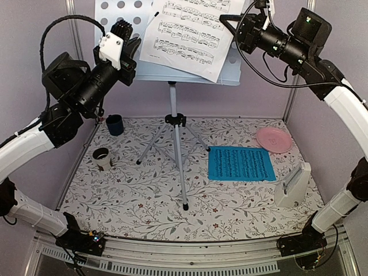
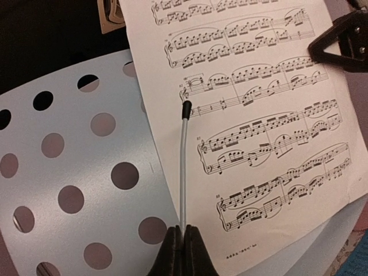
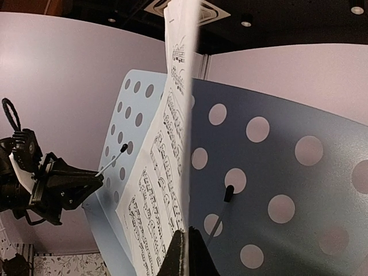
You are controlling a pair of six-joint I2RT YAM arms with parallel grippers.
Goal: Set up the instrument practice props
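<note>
Two small cups [image 1: 114,124] are being shown at the left, standing apart on the flowery tablecloth [image 1: 144,201]. Above them, a thin silver wire arm [image 2: 183,172] of the music stand [image 1: 175,138] is being pinched tight by the left gripper [image 2: 181,247]. Its black tip is being held in front of the white music sheet [image 1: 190,34]. That sheet is being leaned, tilted, on the stand's holey tray [image 2: 69,161]. Its right edge is being squeezed by the right gripper [image 3: 187,253], clamped on the paper. Lower right, the blue music sheet [image 1: 241,164] is being shown flat on the cloth, with the pink plate [image 1: 273,140] just behind it and the white metronome [image 1: 293,187] near its right corner.
</note>
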